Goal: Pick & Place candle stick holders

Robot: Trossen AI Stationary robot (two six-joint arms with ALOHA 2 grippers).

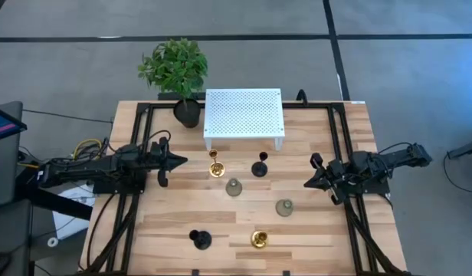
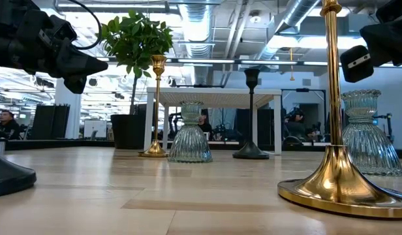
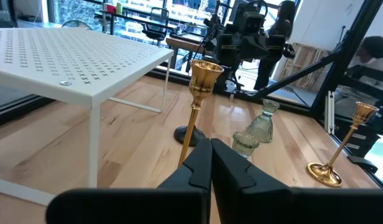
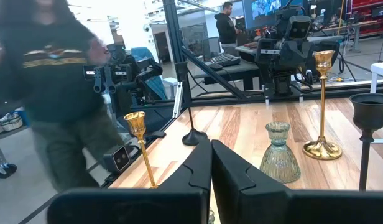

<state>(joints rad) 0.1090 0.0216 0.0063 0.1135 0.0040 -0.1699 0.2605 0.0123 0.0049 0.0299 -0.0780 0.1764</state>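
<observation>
The candle stick holders stood spread over the middle of the bench, all six upright and none touched: a gold one (image 1: 214, 164) and a black one (image 1: 260, 166) just in front of the white perforated riser (image 1: 244, 113) at the far edge, two squat grey-green glass ones (image 1: 234, 187) (image 1: 284, 207) nearer the centre, and another black one (image 1: 199, 239) and gold one (image 1: 259, 239) by the near edge. To my eye the tall gold and black pieces would be stiff metal, top-heavy on slim stems and slick to the touch, so a grip low on the stem just above the round base looked safest; the ribbed glass ones seemed heavier and breakable, best pinched at the narrow neck. The left gripper (image 1: 178, 160) hovered near the left edge, pointing toward the far gold holder, its fingers (image 3: 198, 167) pressed together on nothing. The right gripper (image 1: 311, 182) hung near the right edge, fingers (image 4: 226, 165) likewise closed and empty. A potted plant (image 1: 177, 70) sat at the far edge beside the riser.
</observation>
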